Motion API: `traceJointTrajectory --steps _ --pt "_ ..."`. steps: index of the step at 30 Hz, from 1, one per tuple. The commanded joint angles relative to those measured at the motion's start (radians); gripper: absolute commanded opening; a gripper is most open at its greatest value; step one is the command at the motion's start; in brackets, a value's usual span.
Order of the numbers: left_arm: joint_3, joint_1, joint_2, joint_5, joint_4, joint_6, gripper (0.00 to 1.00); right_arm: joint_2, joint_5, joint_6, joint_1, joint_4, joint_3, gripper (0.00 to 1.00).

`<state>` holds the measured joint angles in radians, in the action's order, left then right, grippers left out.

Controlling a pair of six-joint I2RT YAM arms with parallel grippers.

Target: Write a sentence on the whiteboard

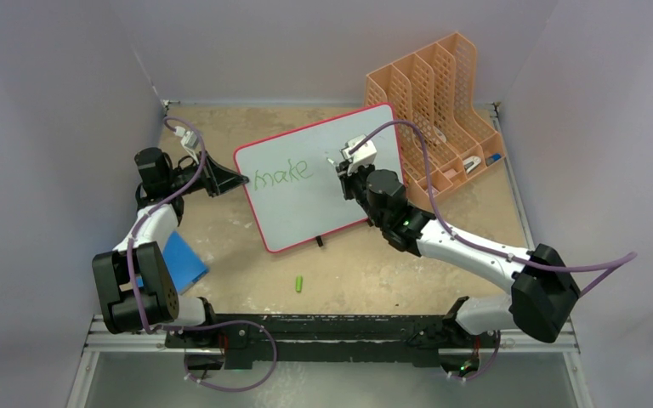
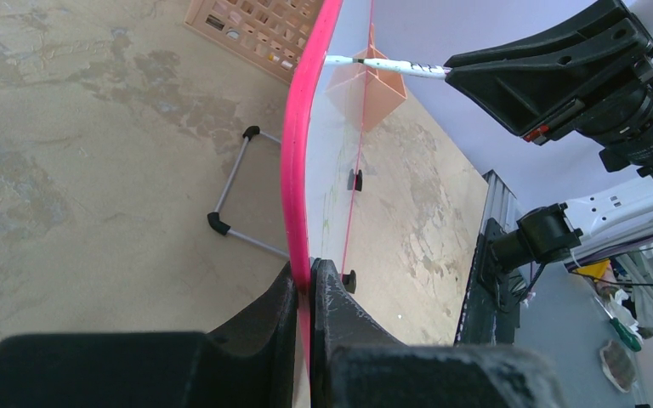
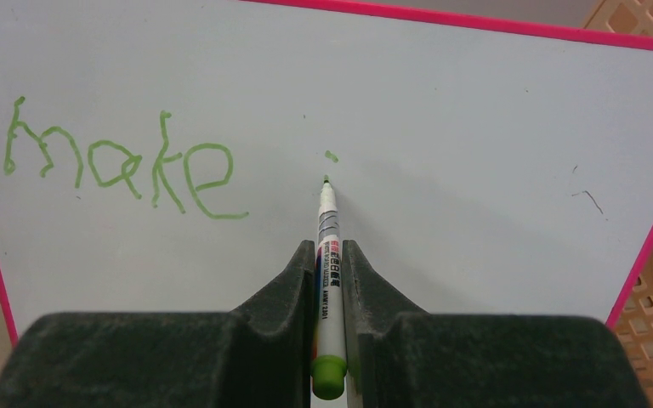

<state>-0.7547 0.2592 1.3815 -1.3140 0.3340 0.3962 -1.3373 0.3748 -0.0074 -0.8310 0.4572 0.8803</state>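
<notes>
Marker (image 3: 326, 246) tip touching whiteboard (image 3: 476, 127), wire stand (image 2: 234, 200) visible only from left wrist

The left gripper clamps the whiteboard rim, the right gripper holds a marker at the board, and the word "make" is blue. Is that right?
No. The word "make" is green, not blue; the right wrist view shows it. The left gripper does clamp the whiteboard rim, and the right gripper holds the marker at the board.

Right end effector (image 3: 329, 248) clamps a marker (image 3: 326, 212), tip on whiteboard (image 3: 476, 127) beside green "make" (image 3: 119, 166).
</notes>
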Motion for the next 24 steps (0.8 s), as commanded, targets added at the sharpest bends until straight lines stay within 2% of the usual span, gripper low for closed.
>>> traceJointTrajectory --steps 1,24 --pt "-0.017 -0.018 -0.018 -0.011 -0.001 -0.042 0.0 0.016 0.007 0.0 0.001 -0.006 -0.007 0.0" --pt "-0.016 -0.018 -0.022 -0.011 0.0 -0.042 0.0 0.053 0.0 0.001 -0.016 -0.077 -0.027 0.0"
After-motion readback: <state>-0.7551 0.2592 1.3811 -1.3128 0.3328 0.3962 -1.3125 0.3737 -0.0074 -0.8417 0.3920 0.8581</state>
